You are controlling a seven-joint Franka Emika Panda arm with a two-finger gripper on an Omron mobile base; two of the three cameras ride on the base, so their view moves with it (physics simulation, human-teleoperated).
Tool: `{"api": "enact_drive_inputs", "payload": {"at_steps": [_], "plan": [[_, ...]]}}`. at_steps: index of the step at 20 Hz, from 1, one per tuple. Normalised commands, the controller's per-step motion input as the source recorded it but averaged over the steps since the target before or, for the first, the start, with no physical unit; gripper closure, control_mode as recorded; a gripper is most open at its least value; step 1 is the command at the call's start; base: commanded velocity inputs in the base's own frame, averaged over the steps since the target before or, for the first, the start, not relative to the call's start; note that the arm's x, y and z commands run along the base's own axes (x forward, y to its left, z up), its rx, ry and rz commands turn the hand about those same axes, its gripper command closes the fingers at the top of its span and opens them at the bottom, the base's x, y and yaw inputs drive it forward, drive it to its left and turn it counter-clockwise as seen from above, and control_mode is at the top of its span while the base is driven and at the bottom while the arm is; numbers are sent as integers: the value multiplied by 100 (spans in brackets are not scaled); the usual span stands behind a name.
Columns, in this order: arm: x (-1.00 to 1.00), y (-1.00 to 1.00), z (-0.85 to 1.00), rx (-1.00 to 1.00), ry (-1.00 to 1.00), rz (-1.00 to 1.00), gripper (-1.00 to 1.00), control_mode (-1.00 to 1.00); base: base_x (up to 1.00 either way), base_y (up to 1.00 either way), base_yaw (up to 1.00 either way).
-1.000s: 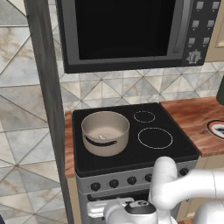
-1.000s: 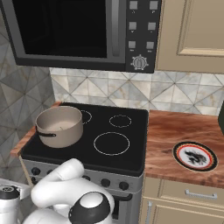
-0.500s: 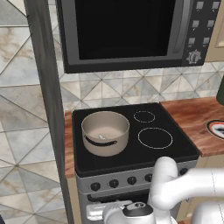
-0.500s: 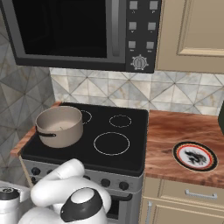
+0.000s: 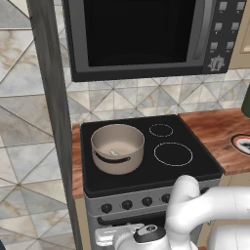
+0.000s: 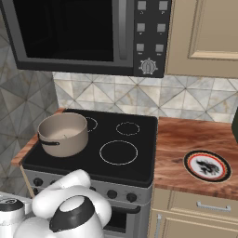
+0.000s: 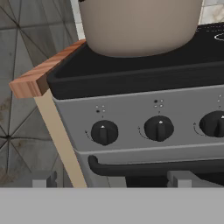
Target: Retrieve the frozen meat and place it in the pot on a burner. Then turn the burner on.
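The pot (image 5: 117, 148) sits on the stove top (image 5: 146, 173) near its front left corner, with the frozen meat (image 5: 113, 152) a pale lump already inside. The gripper (image 7: 111, 181) hangs low before the stove front, jaws wide apart and holding nothing, facing the leftmost knob (image 7: 104, 132). The likely slip: turning the middle knob (image 7: 159, 128) instead, lighting the wrong burner, since the knobs look alike. The hand view shows knobs close up; the base views show the meat.

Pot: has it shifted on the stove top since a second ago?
No. The pot sits on the same front-left spot, just as far from the large white ring.
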Motion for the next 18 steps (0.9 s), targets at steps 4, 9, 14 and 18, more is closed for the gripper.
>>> {"api": "enact_drive_inputs", "payload": {"at_steps": [4, 9, 14, 18], "plan": [[17, 2, 0, 0, -4, 0, -100, -100, 0, 0, 0], [13, 6, 0, 0, -5, 0, -100, -100, 0, 0, 0], [12, 6, -2, 0, -6, 0, -100, -100, 0, 0, 0], [12, 1, -1, 0, -5, 0, -100, -100, 0, 0, 0]]}}
